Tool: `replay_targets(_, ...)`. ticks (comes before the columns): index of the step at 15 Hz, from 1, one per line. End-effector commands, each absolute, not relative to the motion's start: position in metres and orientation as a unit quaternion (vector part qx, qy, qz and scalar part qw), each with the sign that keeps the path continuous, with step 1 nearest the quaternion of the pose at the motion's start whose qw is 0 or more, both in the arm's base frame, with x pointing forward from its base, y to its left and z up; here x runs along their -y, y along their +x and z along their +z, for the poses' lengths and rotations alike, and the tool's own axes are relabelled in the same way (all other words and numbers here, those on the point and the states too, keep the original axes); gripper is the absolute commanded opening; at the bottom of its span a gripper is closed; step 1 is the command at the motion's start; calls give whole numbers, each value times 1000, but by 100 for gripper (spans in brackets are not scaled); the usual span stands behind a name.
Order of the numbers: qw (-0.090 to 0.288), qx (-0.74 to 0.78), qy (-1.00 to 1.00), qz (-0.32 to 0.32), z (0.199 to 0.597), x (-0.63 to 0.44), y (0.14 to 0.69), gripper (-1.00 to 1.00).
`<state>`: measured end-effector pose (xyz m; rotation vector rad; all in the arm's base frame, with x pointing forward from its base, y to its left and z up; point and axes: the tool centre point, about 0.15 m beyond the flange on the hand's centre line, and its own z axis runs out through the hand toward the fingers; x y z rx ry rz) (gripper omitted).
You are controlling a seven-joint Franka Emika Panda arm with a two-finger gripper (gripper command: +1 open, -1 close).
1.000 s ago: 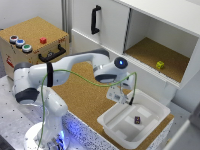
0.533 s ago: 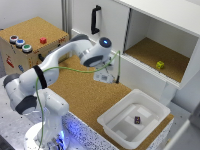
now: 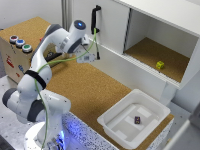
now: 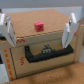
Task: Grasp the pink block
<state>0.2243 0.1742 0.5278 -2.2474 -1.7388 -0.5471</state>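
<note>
The pink block [image 3: 137, 120] is a small pink-red cube lying on the wooden box at the exterior view's left. My gripper [image 3: 86, 56] hangs over the cork table, in front of the cabinet's door handle, far to the exterior view's left of the tray. In the wrist view the gripper [image 4: 37, 40] is open, its fingers [image 4: 68, 29] spread wide with nothing between them. The pink block is in the wrist view.
A yellow-green cube [image 3: 159, 65] sits in the open cabinet compartment. A wooden box [image 3: 15, 57] with round buttons stands at the exterior view's left. The wrist view faces a wooden box with a black handle [image 4: 46, 51] and the pink block on top [image 4: 37, 26].
The arm has swung away from above the white tray toward the exterior view's left and back. The pink block has stayed on the wooden box.
</note>
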Motion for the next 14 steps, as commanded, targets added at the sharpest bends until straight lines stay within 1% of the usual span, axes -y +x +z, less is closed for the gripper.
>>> replay_targets(1,89,705,-694,-114,530,-287,255,100)
replay_targets(2,89,721,-678,-111,530,-301,259,100)
replay_targets(3,80,736,-664,-103,527,-315,263,100)
replay_targets(7,92,776,-618,-82,525,-354,282,100)
replay_targets(8,89,780,-615,-75,523,-361,288,100)
replay_targets(10,77,782,-617,-50,511,-377,301,100)
replay_targets(11,63,777,-625,-37,502,-386,309,100)
replay_targets(12,51,772,-633,-35,497,-391,315,100)
replay_targets(13,49,761,-646,-36,493,-398,322,100)
replay_targets(14,39,752,-656,-40,491,-403,327,100)
